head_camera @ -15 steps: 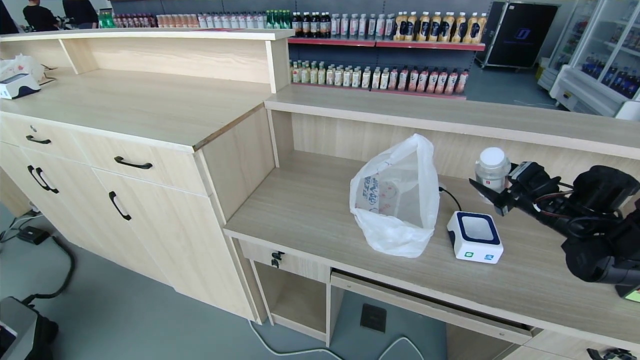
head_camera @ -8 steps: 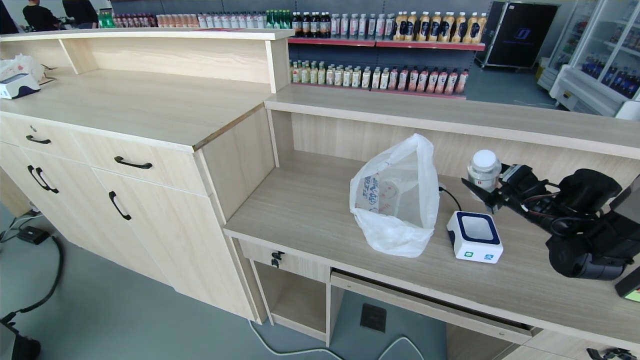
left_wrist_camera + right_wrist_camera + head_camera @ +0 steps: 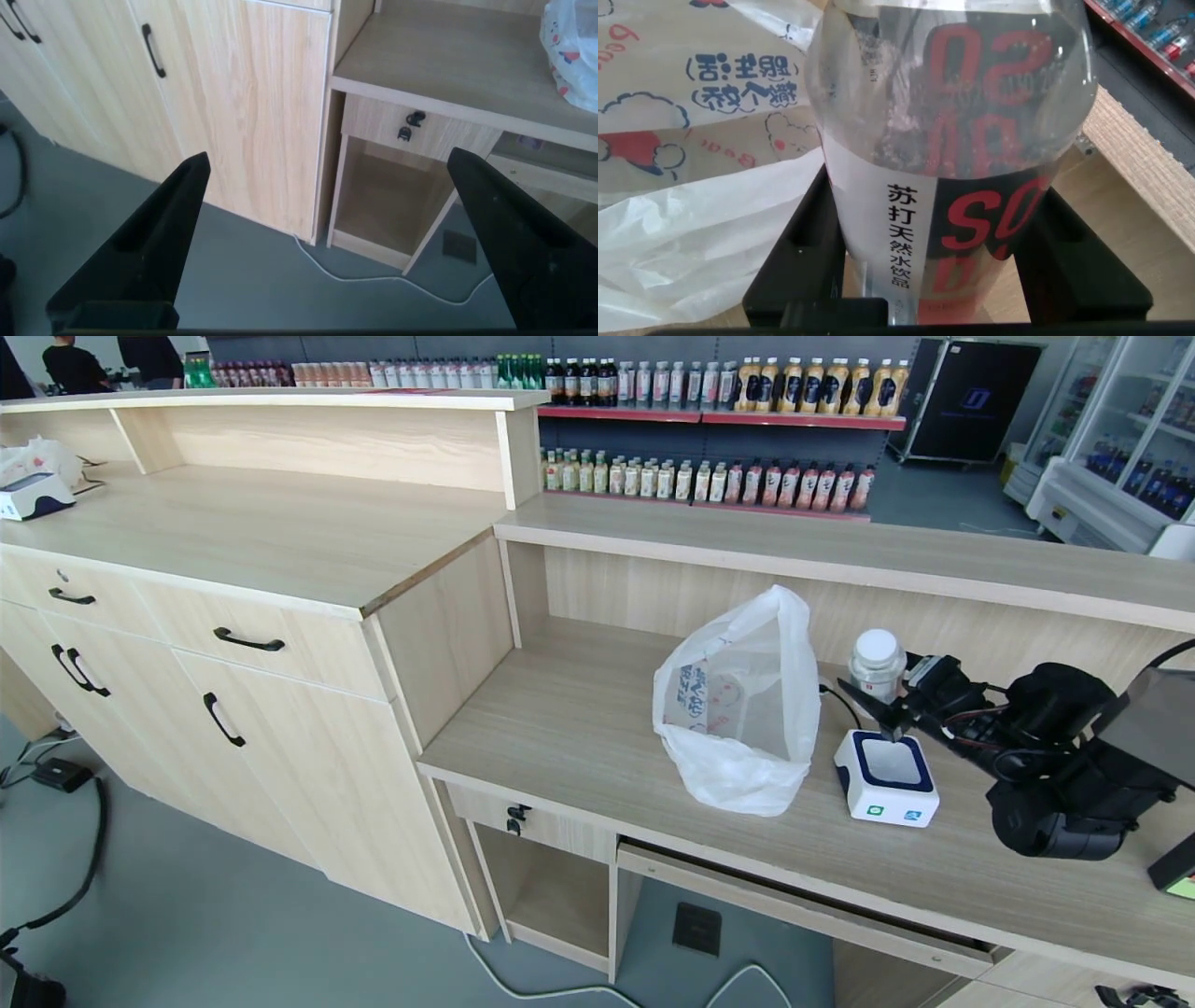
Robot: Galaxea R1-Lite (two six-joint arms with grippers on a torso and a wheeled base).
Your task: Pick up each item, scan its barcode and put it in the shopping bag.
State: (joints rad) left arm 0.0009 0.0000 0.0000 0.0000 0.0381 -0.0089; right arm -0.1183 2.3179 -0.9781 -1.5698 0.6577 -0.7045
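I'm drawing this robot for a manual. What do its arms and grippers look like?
The right arm is black with bulky rounded joints and thin red wires near the wrist. The left gripper and right gripper have black, tapering fingers.

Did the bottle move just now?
Yes. The bottle, held by the right gripper, moved left toward the shopping bag, now by the scanner.

At the desk were one bottle, one bag and one scanner; a second scanner sat on the counter.
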